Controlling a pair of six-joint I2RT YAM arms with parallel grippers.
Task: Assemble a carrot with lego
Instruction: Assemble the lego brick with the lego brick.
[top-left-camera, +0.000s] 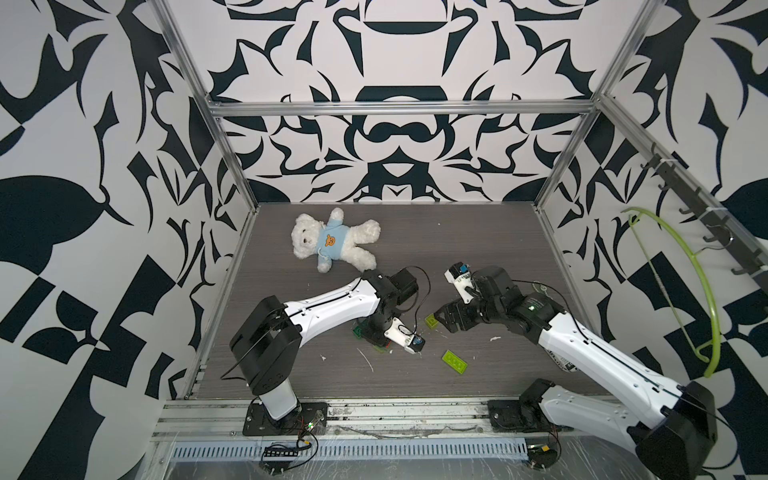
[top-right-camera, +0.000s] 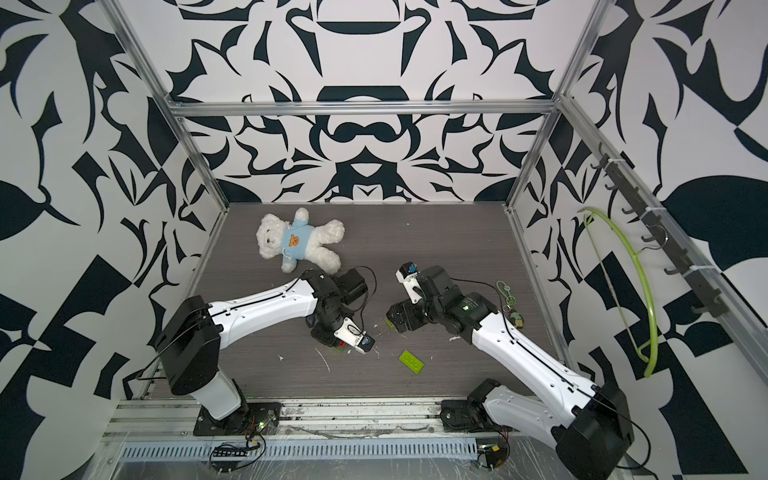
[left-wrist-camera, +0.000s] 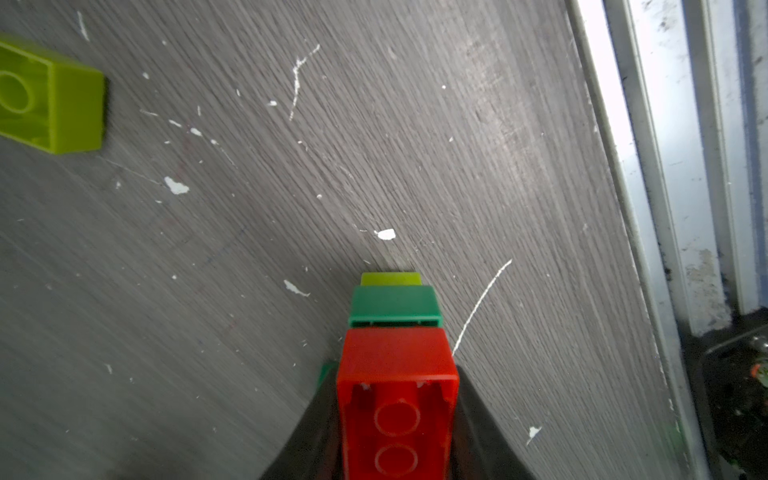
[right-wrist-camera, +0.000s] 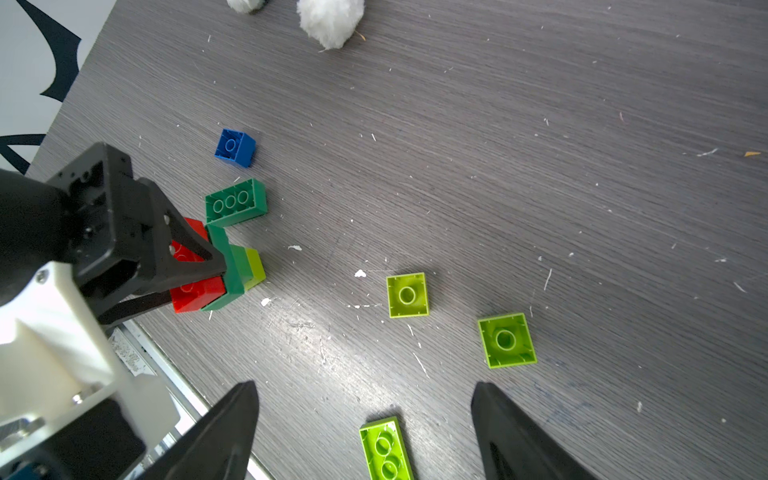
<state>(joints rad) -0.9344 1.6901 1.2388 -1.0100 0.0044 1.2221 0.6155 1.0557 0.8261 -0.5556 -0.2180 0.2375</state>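
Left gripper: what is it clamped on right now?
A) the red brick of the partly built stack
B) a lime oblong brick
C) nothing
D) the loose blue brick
A: the left wrist view shows the left gripper shut on the red brick of the stack, while the blue brick lies loose on the table.

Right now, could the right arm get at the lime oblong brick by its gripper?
Probably yes: the right gripper is open and empty, and the lime oblong brick lies alone on the table, showing between its spread fingers in the right wrist view.
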